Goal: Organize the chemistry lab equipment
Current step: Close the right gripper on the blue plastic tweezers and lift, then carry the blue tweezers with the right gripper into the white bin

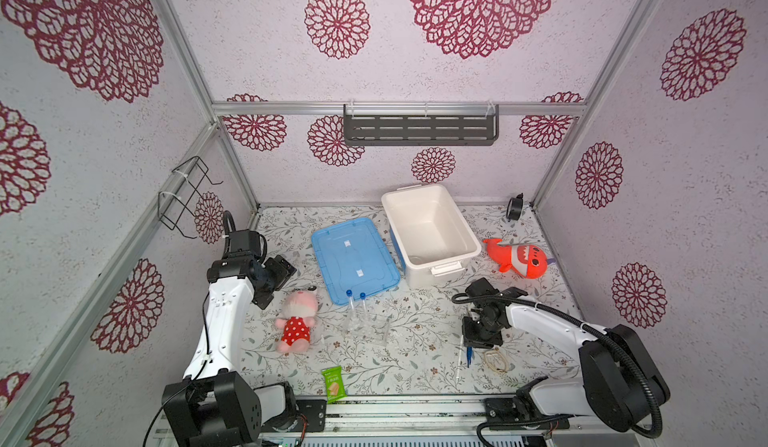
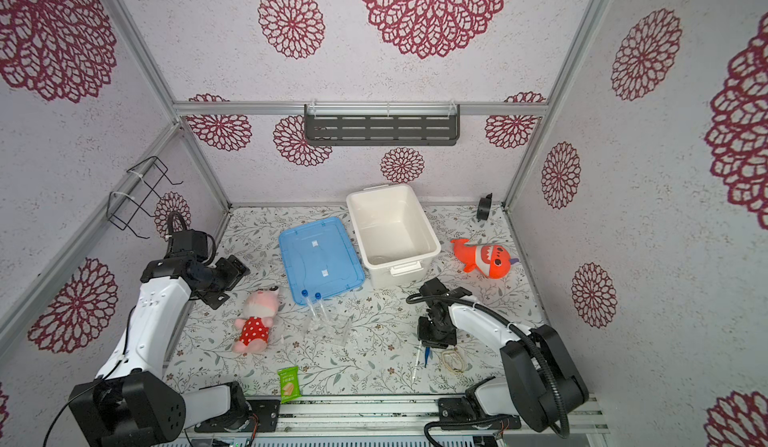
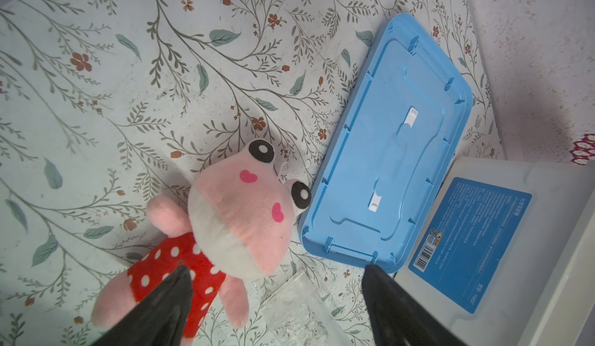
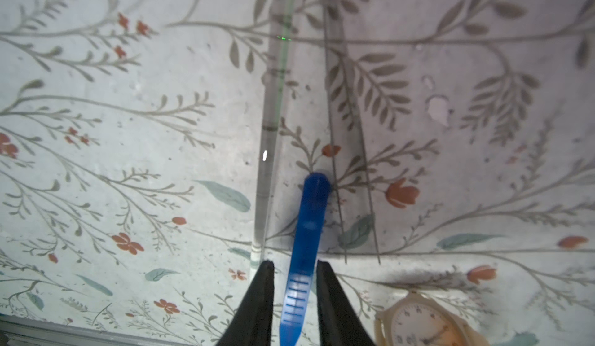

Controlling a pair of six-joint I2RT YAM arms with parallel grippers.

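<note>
Between the right gripper's (image 4: 294, 270) narrowly parted fingers lie the dark blue tweezers (image 4: 309, 219), flat on the table. A slim gap shows on each side, so nothing is pinched yet. A thin clear rod (image 4: 269, 154) lies just beside one finger, and a wristwatch (image 4: 421, 325) sits near the other.

To do this well, close squarely on the ribbed grip, keep the outer finger off the rod, and squeeze gently, since the tweezers will likely flex. Lift straight up before swinging to the white bin (image 1: 419, 216), well apart beyond the wrist and probably the destination.

The left gripper (image 3: 277, 270) hangs spread wide and empty above the pink plush toy (image 3: 238, 212).
</note>
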